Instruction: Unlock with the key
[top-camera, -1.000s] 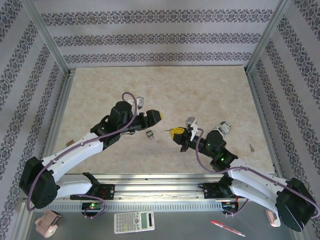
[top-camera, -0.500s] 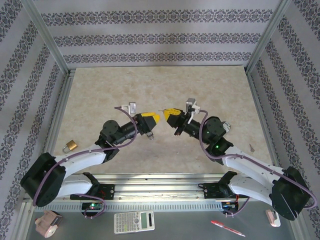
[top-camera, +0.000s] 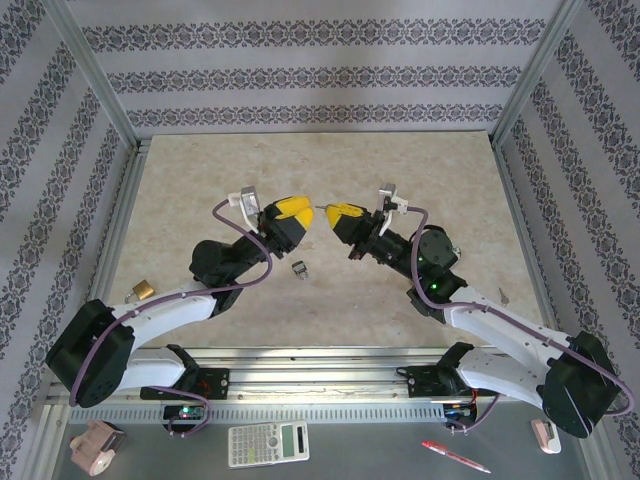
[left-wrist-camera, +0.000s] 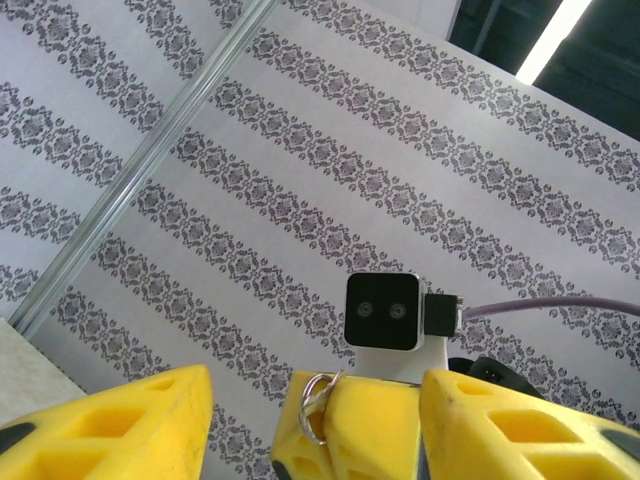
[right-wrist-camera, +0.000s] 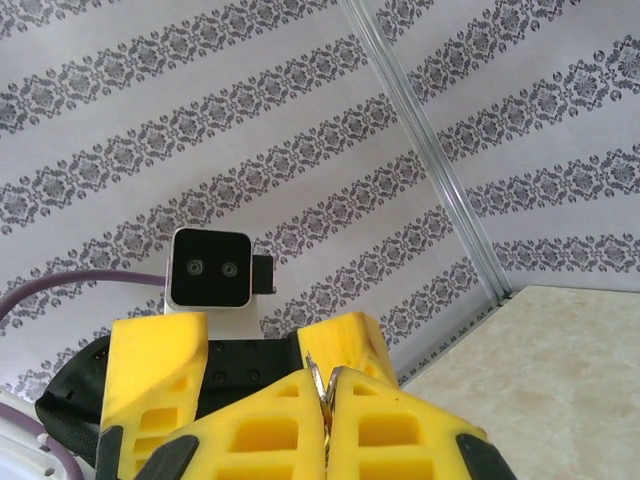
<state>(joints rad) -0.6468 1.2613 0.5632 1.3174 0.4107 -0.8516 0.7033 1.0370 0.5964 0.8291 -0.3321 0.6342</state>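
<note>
Top view: the calculator (top-camera: 268, 443) in front of the near rail has markings too small to read. Both arms reach inward & up from their bases, elbows bent, tips facing each other above mid-table (top-camera: 420, 170). L gripper (top-camera: 296, 211) and R gripper (top-camera: 338, 215) are nearly nose to nose. The padlock (top-camera: 141, 291) lies on the table near the left rail, well apart from both grippers. A small metal bit (top-camera: 298, 269) lies on the table below the gap btw. the tips. The far half of the table is bare up to the back wall. Pen (top-camera: 455, 456) and tape roll (top-camera: 92, 447) sit outside the near rail.

L wrist: the L fingers (left-wrist-camera: 140, 420) stand wide apart, gripping nothing. The R gripper's yellow tips sit btw. them w/ the key (left-wrist-camera: 316, 398) showing as a metal ring at the tip. Whether anything touches, cannot tell. The R wrist cam (left-wrist-camera: 382, 312) looks back, wallpaper behind.

R wrist: the R jaws are pressed together, pinching the key's thin metal at the seam. The L gripper's fingers flank it just beyond, the L cam (right-wrist-camera: 208, 268) above. Table corner & frame post are at right.
</note>
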